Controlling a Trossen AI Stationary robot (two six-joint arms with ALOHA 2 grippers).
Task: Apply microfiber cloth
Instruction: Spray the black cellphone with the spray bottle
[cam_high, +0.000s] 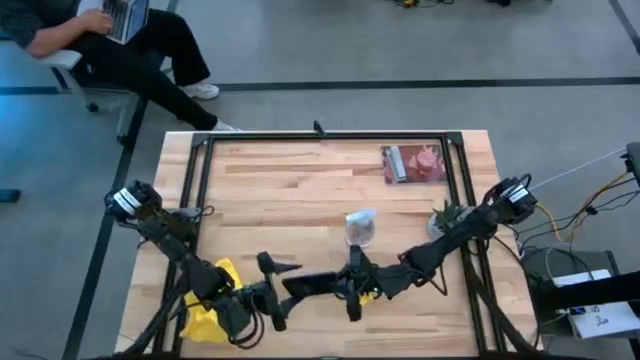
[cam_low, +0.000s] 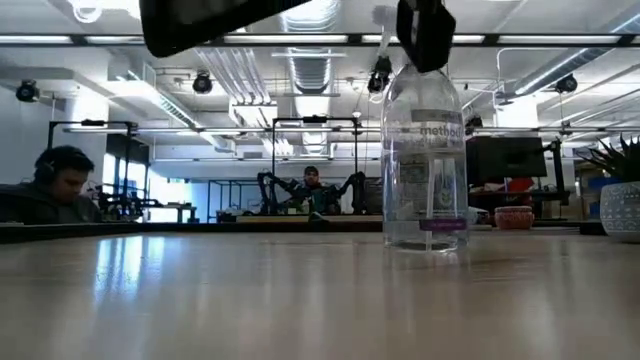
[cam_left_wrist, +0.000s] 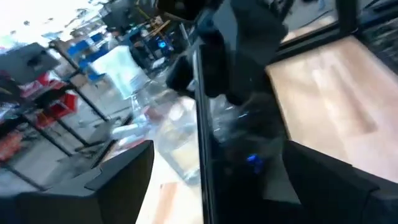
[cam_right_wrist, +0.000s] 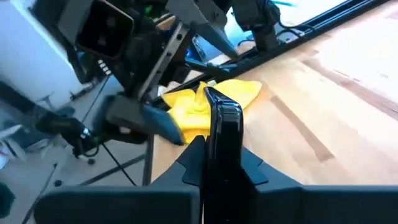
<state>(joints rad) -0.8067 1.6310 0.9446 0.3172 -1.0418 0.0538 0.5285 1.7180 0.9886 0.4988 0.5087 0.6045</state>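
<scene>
My right gripper (cam_high: 352, 290) grasps the phone (cam_right_wrist: 222, 140); microfiber cloth (cam_high: 210, 305) lies at 9 o'clock, unapplied; left gripper (cam_high: 268, 290) jaws released

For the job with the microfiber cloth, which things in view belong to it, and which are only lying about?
Belonging to the job:
- microfiber cloth, near the left arm
- black phone, held on edge by the right gripper
- left gripper, open beside the phone

Lying about:
- spray bottle
- potted plant
- flat packet
</scene>
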